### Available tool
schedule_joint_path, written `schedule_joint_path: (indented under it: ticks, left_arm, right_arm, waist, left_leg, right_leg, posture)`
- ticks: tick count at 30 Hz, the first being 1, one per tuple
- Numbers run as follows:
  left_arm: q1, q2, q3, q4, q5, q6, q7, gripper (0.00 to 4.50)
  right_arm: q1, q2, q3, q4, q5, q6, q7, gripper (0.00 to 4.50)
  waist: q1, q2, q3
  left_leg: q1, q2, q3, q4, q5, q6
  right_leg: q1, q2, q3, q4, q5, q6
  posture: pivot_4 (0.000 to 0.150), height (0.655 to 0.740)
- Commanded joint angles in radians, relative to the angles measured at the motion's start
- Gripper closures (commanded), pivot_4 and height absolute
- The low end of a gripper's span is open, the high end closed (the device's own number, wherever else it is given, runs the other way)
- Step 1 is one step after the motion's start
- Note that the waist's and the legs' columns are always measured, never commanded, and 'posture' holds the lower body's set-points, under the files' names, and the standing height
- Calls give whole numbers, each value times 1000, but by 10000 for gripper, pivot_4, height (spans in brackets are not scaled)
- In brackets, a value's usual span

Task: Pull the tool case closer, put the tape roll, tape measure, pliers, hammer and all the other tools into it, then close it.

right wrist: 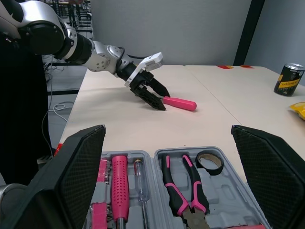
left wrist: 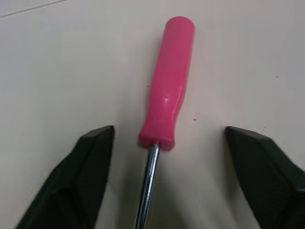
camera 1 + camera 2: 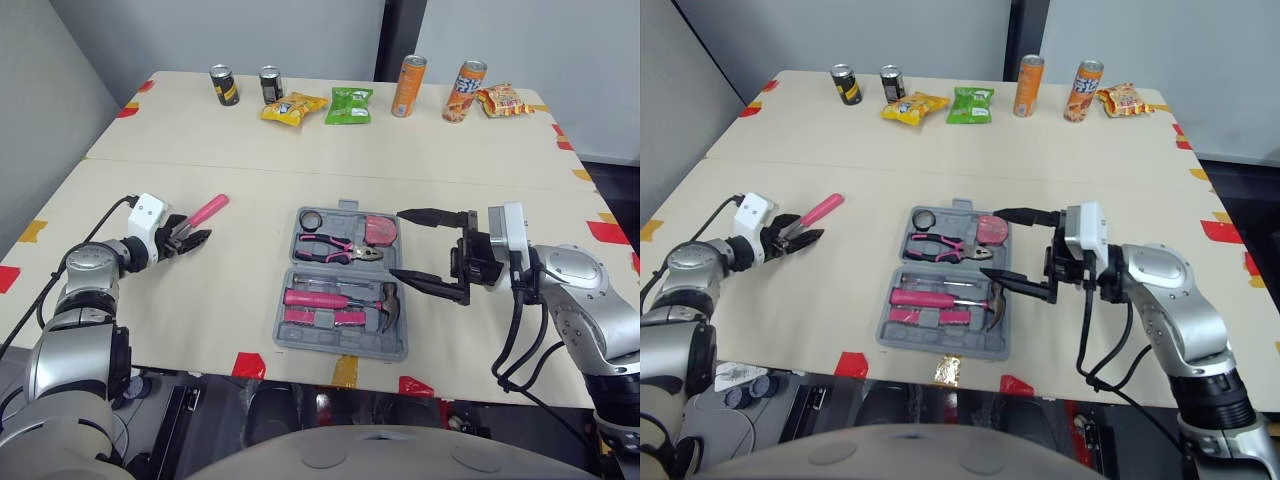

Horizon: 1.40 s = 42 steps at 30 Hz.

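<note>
Near the left edge of the pale beige table (image 3: 250,170), the left gripper (image 3: 198,240) sits low with its two black fingers spread, one on each side of the metal shaft of a pink-handled screwdriver (image 3: 208,211). The screwdriver lies flat on the tabletop, and the fingers do not touch it. At the middle of the front edge lies the open grey plastic tool case (image 3: 330,348). Its far half holds a black tape roll (image 3: 311,219), pink-and-black pliers (image 3: 335,247) and a pink tape measure (image 3: 379,230); its near half holds a pink-handled hammer (image 3: 335,297). The right gripper (image 3: 397,243) hangs at the case's right edge, fingers wide apart, holding nothing.
</note>
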Motion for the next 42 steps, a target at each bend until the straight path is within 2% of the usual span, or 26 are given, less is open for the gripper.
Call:
schedule_joint_path:
  ticks: [1,5,7,21,26,29,33,36,38,42]
  left_arm:
    - [-19,-6,27,4,-16,3,48,21379]
    - [-22,-18,22,0,-9,0,58,35956]
    - [-23,-25,21,-1,-8,-1,60,40852]
    - [7,-29,33,-16,-15,0,63,40842]
    - [76,-23,35,-105,-34,6,37,40842]
    - [203,-43,53,-311,-91,92,43,40842]
    - [446,-106,81,-774,-166,354,188,40842]
    - [581,-155,78,-1037,-186,498,289,40842]
    - [630,-180,76,-1138,-194,559,334,40842]
    - [645,-214,79,-1187,-197,625,408,40842]
  right_arm:
    - [-13,1,1,-36,9,-2,-9,0]
    - [-18,-2,0,-36,10,2,-13,0]
    - [-15,-3,-2,-40,11,4,-15,0]
    - [-6,-11,-6,-61,22,25,-21,0]
    - [-6,-20,-12,-62,26,30,-13,0]
    - [0,-26,-14,-66,31,33,-10,0]
    - [-3,-29,-9,-62,32,35,-2,0]
    - [-11,-32,-3,-60,36,39,9,0]
    - [-17,-36,3,-58,34,41,19,0]
    - [-34,-38,12,-47,32,44,32,0]
  waist:
    - [0,0,0]
    - [-1,0,0]
    - [0,0,0]
    - [2,0,0]
    - [-3,0,0]
    - [-7,0,0]
    - [-10,0,1]
    - [-11,0,1]
    - [-10,0,2]
    - [-10,0,2]
  left_leg:
    - [0,0,0,0,0,0]
    - [0,0,0,0,0,0]
    - [0,0,0,0,0,0]
    - [0,0,0,0,0,0]
    - [0,0,0,-1,0,0]
    - [1,0,0,-2,0,-1]
    - [0,-1,1,-3,-1,-1]
    - [0,-1,0,-3,0,-1]
    - [0,0,0,-3,0,-1]
    - [1,0,0,-4,0,0]
  right_leg:
    - [0,0,0,0,0,0]
    - [0,0,0,-1,0,0]
    - [0,0,0,-1,0,0]
    - [0,0,0,-3,0,0]
    - [0,0,0,-3,0,0]
    - [0,-1,0,-4,0,0]
    - [0,-2,0,-5,0,0]
    - [1,-2,-1,-6,0,0]
    - [1,-2,-1,-6,0,0]
    - [1,-1,-1,-6,0,0]
  posture:
    - [1500,7400]
    - [1500,7400]
    - [1500,7400]
    - [1500,7400]
    - [1500,7400]
    - [1500,7400]
    - [1500,7400]
    - [1500,7400]
    - [1500,7400]
    - [1500,7400]
